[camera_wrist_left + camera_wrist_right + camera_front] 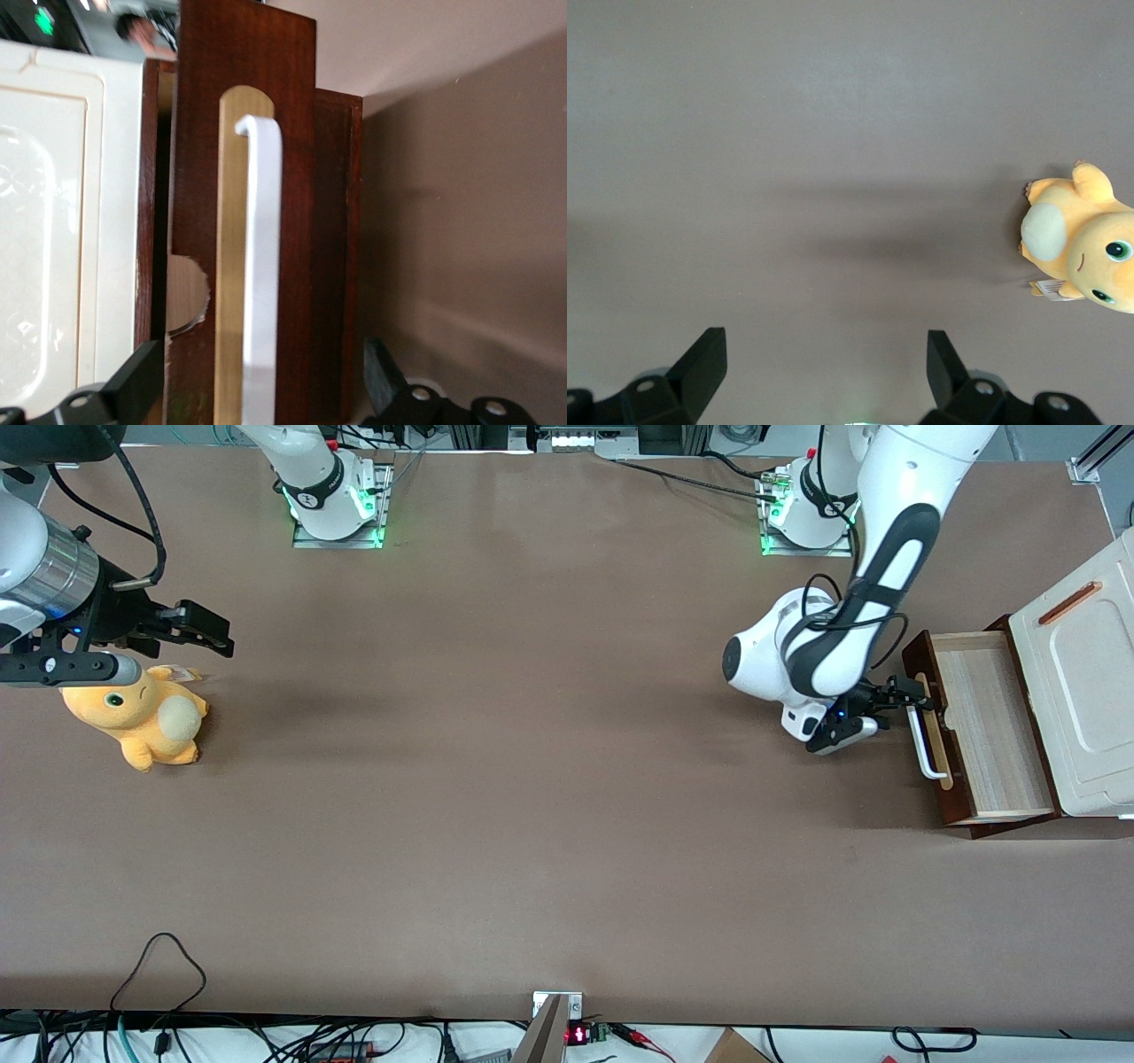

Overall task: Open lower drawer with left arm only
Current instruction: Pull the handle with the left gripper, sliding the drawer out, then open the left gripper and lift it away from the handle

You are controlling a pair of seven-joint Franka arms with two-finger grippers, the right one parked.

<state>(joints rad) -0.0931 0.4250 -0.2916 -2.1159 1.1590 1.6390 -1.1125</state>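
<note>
**benchrat:** Front view: the lower drawer point(983, 726) is at 3 o'clock on the table point(532, 824), sticking out of the cabinet point(1085, 682) toward 9 o'clock with its plywood inside showing. The left arm point(824, 655) has its hand point(899, 698) right at the white handle point(921, 744), near the 12 o'clock end of the bar. Looks mostly done to me?

**slidefan:** I'd say so. In the left wrist view the hand point(257, 354) is released. The fingers point(137, 376) are spread wide on either side of the handle point(263, 248) and the dark drawer front point(292, 133), and nothing is pinched.

**benchrat:** So how do you finish cleanly?

**slidefan:** If it needs more travel, I'd clamp onto the bar and pull straight toward 9 o'clock along the slides, with no twisting, because gripping that close to the bar's end could skew the drawer. If it's far enough out, back off straight so a finger doesn't hook the bar.

**benchrat:** And the right wrist view?

**slidefan:** Just a plush toy point(1085, 248) on bare table, nothing to do with the drawer.
</note>
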